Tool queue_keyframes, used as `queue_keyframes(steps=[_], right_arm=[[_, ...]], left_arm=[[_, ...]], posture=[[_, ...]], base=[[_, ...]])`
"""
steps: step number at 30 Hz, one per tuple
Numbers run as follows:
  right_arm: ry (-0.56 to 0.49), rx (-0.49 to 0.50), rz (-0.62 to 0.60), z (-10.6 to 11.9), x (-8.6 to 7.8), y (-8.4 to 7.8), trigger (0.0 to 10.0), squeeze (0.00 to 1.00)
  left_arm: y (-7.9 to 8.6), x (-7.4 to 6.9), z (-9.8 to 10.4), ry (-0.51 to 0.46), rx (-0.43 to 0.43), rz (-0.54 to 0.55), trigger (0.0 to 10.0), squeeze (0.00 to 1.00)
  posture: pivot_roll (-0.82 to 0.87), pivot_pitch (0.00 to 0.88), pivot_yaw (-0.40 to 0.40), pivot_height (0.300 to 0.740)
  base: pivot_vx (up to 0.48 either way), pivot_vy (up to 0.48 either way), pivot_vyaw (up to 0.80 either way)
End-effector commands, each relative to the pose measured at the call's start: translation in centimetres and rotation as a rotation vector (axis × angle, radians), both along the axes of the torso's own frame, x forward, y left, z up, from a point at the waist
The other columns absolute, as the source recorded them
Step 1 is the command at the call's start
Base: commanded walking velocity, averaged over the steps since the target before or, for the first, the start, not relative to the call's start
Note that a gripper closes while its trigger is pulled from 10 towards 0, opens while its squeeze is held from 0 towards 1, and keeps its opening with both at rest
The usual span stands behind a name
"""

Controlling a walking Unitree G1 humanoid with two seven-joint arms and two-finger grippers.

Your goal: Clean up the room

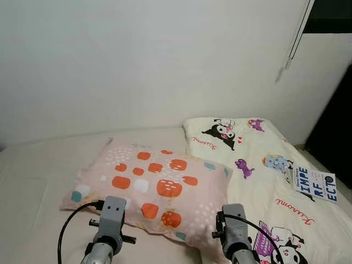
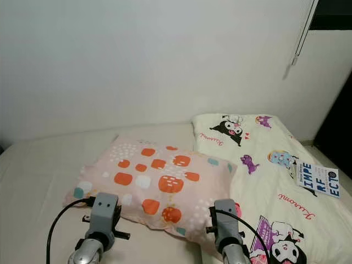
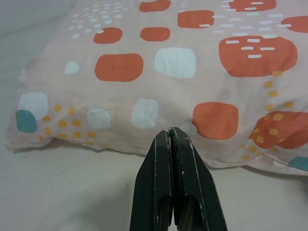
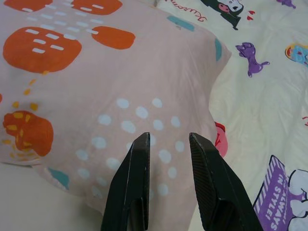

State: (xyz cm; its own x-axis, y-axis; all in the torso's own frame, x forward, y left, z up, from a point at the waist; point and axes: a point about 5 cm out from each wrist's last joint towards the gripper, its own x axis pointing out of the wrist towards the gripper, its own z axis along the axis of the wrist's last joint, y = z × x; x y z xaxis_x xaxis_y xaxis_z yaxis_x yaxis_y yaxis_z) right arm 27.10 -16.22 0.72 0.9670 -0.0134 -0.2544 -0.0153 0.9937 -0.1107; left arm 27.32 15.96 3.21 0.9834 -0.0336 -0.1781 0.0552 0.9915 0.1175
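Head camera, both eyes: pink pillow (image 1: 151, 187) with orange, white and teal patches lies on the bed (image 1: 33, 181), its right end overlapping the edge of a cream cartoon-print quilt (image 1: 264, 176). Both arms reach toward the pillow's near edge. The left arm's wrist block sits just before the near left corner, the right arm's just before the near right corner. A book (image 1: 314, 184) with large dark letters rests on the quilt, well to the right of the right arm. White wall behind.

Left wrist view: left gripper (image 3: 171, 137) has its two black fingers pressed together, nothing between them. Tips sit just past the pillow's near seam, over the pillow's edge; contact with the seam cannot be judged.

Right wrist view: right gripper (image 4: 168, 139) has fingers (image 4: 139, 159) parted by a narrow gap, holding nothing. Tips lie over the white-dotted corner of the pillow. Quilt with purple figures lies beyond and beside that corner.
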Motion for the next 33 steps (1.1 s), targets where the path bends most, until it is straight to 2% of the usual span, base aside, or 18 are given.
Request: queue_keyframes(steps=[1, 4, 6, 8, 13, 28, 33], right_arm=[[0.006, 0.018, -0.014, -0.18, -0.25, -0.05, 10.0, 0.00], [0.007, 0.017, -0.014, -0.18, -0.23, -0.06, 10.0, 0.00], [0.009, 0.016, -0.014, -0.21, -0.25, -0.05, 10.0, 0.00], [0.009, 0.015, -0.014, -0.22, -0.26, -0.05, 10.0, 0.00], [0.014, 0.012, -0.013, -0.25, -0.24, -0.07, 10.0, 0.00], [0.017, 0.014, -0.019, -0.24, -0.21, -0.20, 10.0, 0.00], [0.015, 0.020, -0.020, -0.26, -0.28, -0.25, 10.0, 0.00]], left_arm=[[-0.31, -0.07, -0.05, 0.006, 0.005, -0.017, 10.0, 0.00], [-0.43, -0.07, -0.03, 0.003, 0.032, -0.034, 10.0, 0.00], [-0.40, -0.16, -0.26, 0.023, 0.002, -0.014, 10.0, 0.00], [-0.28, -0.17, -0.36, 0.033, -0.032, 0.004, 10.0, 0.00], [-0.26, -0.05, -0.35, 0.036, 0.013, -0.011, 10.0, 0.00], [-0.04, 0.09, -0.16, 0.024, 0.017, 0.007, 10.0, 0.00], [-0.03, 0.08, -0.08, 0.018, 0.018, 0.006, 10.0, 0.00]], posture=[[0.02, 0.114, -0.012, 0.740], [0.02, 0.114, -0.011, 0.740], [0.02, 0.115, -0.011, 0.740], [0.02, 0.115, -0.011, 0.740], [0.02, 0.115, -0.011, 0.740], [0.02, 0.113, -0.014, 0.735], [0.02, 0.109, -0.018, 0.715]], base=[[0.000, 0.000, 0.00], [0.000, -0.320, 0.00], [0.000, -0.480, 0.00], [0.000, 0.000, 0.00], [0.000, 0.000, 0.00], [0.000, 0.000, 0.00], [0.000, 0.000, 0.00]])
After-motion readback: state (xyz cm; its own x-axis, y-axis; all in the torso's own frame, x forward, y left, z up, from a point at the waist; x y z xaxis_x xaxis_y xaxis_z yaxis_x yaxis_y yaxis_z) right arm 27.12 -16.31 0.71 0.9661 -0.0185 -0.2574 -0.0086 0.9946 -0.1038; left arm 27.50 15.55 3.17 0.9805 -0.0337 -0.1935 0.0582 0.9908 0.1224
